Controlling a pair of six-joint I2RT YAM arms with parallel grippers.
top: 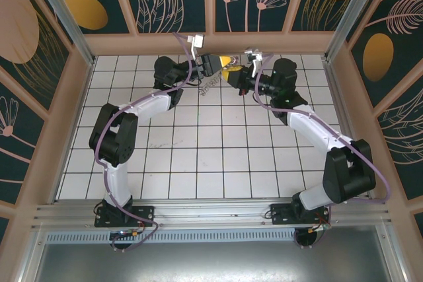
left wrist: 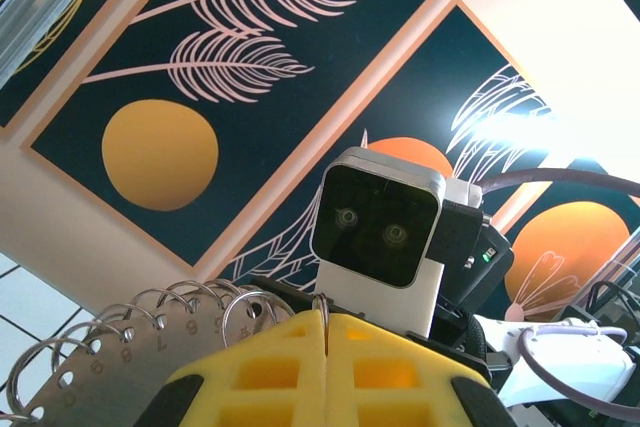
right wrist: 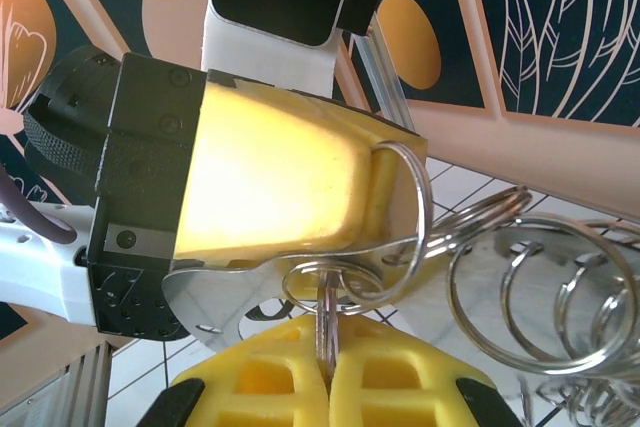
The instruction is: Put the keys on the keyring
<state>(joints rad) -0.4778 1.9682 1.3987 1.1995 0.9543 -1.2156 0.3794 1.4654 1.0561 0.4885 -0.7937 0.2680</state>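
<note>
**A:** Left claw is pressed together, with a thin wire loop of the keyring caught at its seam. The bundle is up off the counter, far middle, between both arms.

**B:** Keys?

**A:** I can't pick one out for certain. Flat metal tags with stamped numbers hang from the loops left of that claw, and I can't tell whether any is a key. A metal plate with a hole sits under the left claw's tip.

**B:** Right side?

**A:** Right claw is pinched tight too, on an edge-on loop of the same bundle, just below the left claw's tip.

**B:** Progress?

**A:** My read is mid-threading. The ring is lifted and held from both sides, but I see no key confirmed on it. What's left is to work a key through a loop, then let go.

**B:** Anything in the way?

**A:** Spare loops crowd together at the left. The two claws nearly touch. The right arm's wrist camera looms just beyond the left claw, with a purple cable arcing behind it. I'd judge there's little room to turn.
</note>
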